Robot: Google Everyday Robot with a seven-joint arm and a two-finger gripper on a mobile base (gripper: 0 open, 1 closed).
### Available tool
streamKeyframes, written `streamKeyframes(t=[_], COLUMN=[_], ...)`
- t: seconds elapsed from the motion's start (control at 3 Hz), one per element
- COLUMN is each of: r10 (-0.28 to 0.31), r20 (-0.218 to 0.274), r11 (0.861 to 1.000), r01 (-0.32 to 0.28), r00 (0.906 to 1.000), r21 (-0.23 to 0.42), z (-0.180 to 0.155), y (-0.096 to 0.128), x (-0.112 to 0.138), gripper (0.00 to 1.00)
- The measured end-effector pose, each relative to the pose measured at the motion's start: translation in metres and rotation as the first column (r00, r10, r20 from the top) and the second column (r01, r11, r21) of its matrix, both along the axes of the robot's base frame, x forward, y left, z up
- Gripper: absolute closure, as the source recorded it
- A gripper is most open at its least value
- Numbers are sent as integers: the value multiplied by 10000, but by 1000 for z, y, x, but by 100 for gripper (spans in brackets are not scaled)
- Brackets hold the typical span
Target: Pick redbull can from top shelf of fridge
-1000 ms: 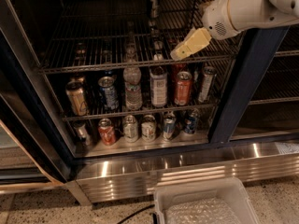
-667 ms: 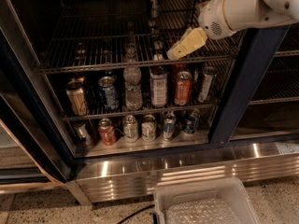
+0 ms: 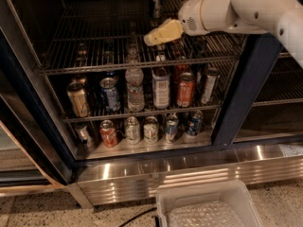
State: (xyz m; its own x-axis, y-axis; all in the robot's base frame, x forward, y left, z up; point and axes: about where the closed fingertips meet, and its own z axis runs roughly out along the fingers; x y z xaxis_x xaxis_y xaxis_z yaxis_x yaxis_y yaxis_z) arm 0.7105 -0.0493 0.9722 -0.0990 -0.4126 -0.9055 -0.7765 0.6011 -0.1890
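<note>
The fridge (image 3: pixel 236 103) stands open, with a dark interior and wire racks. My gripper (image 3: pixel 149 38), with pale yellow tips on a white arm, reaches in from the upper right and hovers just above the top shelf (image 3: pixel 94 68) near its middle. A slim, dim can that may be the redbull can (image 3: pixel 132 48) stands on the top shelf further back than the gripper tip, apart from it. I cannot make out its colours in the dark. The gripper holds nothing that I can see.
The middle rack holds several cans and bottles, including a water bottle (image 3: pixel 135 88), a red can (image 3: pixel 185 89) and a slim silver can (image 3: pixel 208 85). The bottom rack holds a row of cans (image 3: pixel 151 129). A ribbed steel base strip (image 3: pixel 189 169) and a white bin (image 3: pixel 208 207) lie below.
The gripper has moved left, further in over the top shelf. The cans and bottles have not moved.
</note>
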Motion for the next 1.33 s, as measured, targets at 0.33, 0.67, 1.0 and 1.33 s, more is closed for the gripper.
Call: streamKeyframes(t=[0.33, 0.67, 1.0, 1.33], r10=[-418, -994, -1461, -1462], r20=[141, 237, 213, 218], r11=[9925, 9766, 9602, 9602], r01=[398, 929, 1366, 1366], r00=[9990, 9948, 9890, 9890], r21=[1160, 1939, 2437, 2436], z=[0, 0, 2, 2], y=[11, 15, 17, 17], x=[23, 41, 57, 57], gripper=[0, 0, 0, 0])
